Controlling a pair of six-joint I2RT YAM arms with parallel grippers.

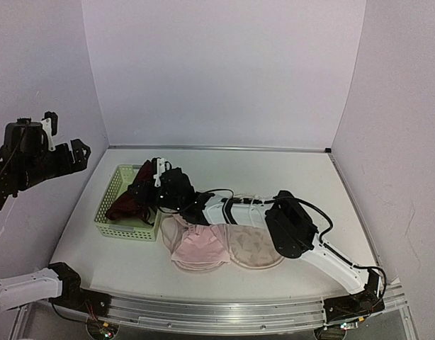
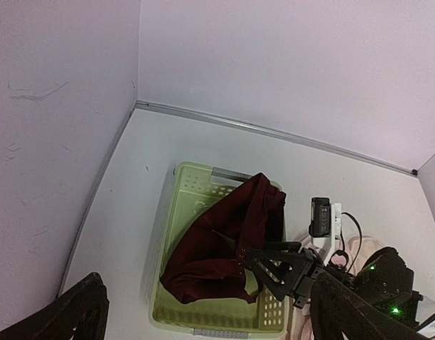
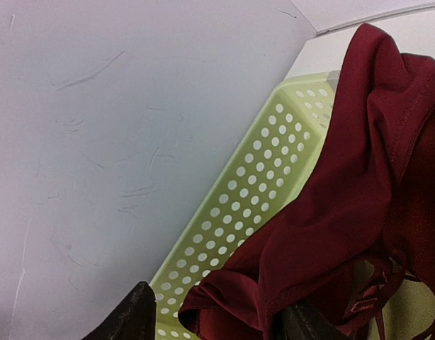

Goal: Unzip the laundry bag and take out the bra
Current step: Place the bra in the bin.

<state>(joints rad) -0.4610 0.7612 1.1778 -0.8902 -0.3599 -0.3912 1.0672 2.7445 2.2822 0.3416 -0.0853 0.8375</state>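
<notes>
We see the basket [image 1: 110, 202] on the left part of the table [image 1: 274, 170], and the bra [image 1: 124, 207], a dark red one, lies heaped inside it, one fold draped up over the basket's far right rim. The right gripper [image 3: 217, 319] hangs over the basket's right side. Its fingers [image 3: 129, 315] are parted, with the red cloth lying between and in front of them. We cannot tell whether either finger touches the cloth, and nothing looks pinched.

The laundry bag [image 1: 254, 248] lies flat just beside the basket, to the right of its near right corner, spread open. The lobe nearer the basket shows pink, and the farther one cream with leaf sprigs. The right arm stretches over the bag's far edge to reach the basket.

The left gripper [image 2: 217, 315] is raised well above the basket's left side, looking down on it. Its fingers [image 2: 83, 312] are spread fully wide and hold nothing.
</notes>
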